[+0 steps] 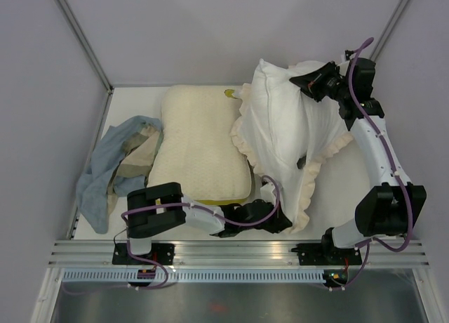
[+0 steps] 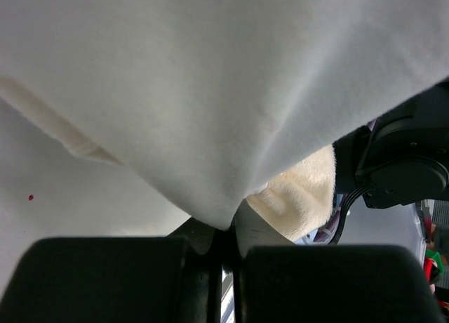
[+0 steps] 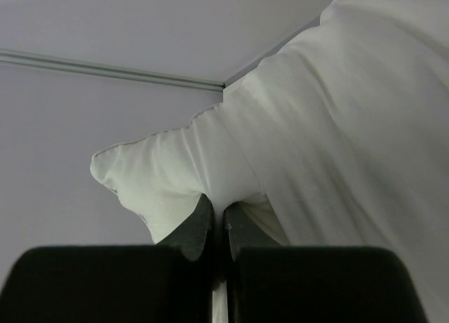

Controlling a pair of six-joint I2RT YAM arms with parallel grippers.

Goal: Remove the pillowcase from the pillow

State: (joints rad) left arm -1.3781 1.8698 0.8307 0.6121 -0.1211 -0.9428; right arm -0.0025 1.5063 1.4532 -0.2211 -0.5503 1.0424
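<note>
Stripping the pillowcase (image 1: 312,186) off the raised pillow (image 1: 280,109)
The right hand (image 1: 300,83) is clamped shut on the pillow's top corner, far right of the bench (image 1: 344,196). The left hand (image 1: 279,215) is pinched shut on the pillowcase low near the front. Best lift right and anchor left. Count: one pillowcase, two pillows including the cream-yellow pillow (image 1: 200,147), one blue-grey cloth (image 1: 112,165)

Pillow (image 1: 277,84) plain white. Pillowcase (image 1: 309,189) pale cream w/ cream frill, small dark grey patch. 2nd pillow (image 1: 200,151), left of it, cream-yellow w/ fine dotted texture, yellow near edge. Cloth (image 1: 112,165) at left: blue-grey & beige. Arm cables (image 1: 151,209) purple.
</note>
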